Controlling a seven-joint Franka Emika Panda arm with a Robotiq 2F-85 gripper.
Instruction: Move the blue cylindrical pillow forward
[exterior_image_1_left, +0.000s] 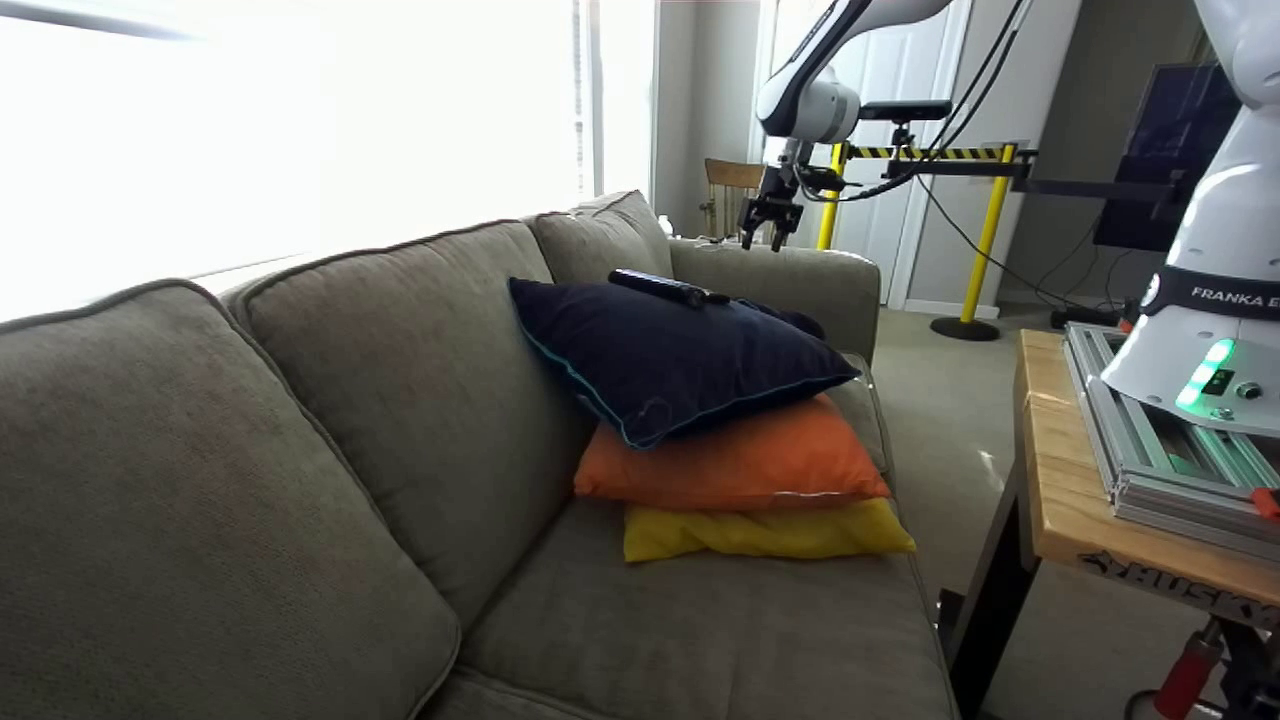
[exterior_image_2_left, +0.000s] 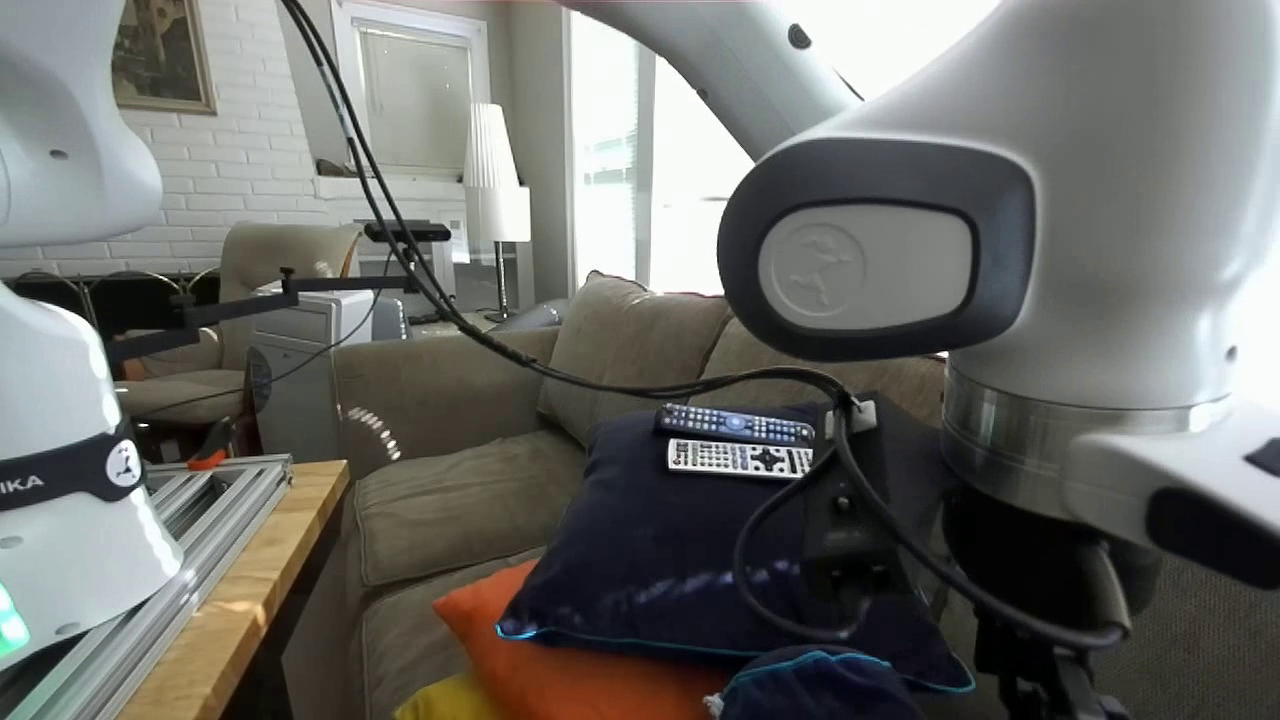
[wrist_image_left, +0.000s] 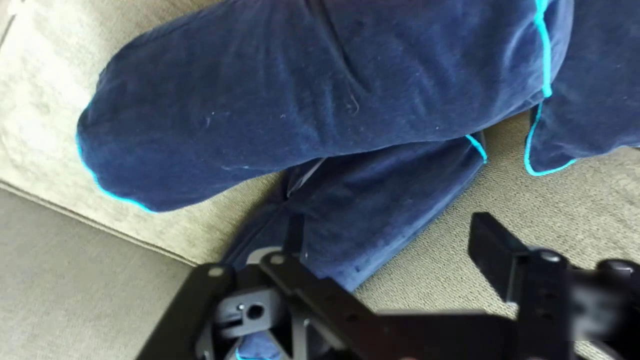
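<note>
A blue cylindrical pillow (wrist_image_left: 310, 90), a dark navy roll with bright cyan piping at its ends, lies across the top of the wrist view. A second navy roll (wrist_image_left: 380, 200) lies partly under it and runs down to the gripper. A rounded navy end with cyan piping (exterior_image_2_left: 815, 688) shows in an exterior view, and a dark bit of a roll (exterior_image_1_left: 795, 318) shows behind the square cushion. My gripper (wrist_image_left: 390, 222) is open and empty, fingers apart, with the second roll partly below the left finger. In an exterior view the gripper (exterior_image_1_left: 762, 243) hangs above the sofa's far end.
A large navy square cushion (exterior_image_1_left: 680, 360) lies on orange (exterior_image_1_left: 730, 460) and yellow (exterior_image_1_left: 770, 532) cushions on the beige sofa (exterior_image_1_left: 680, 640). A dark remote (exterior_image_2_left: 735, 425) and a white remote (exterior_image_2_left: 740, 458) lie on it. The sofa arm (exterior_image_1_left: 790, 285) stands near the gripper.
</note>
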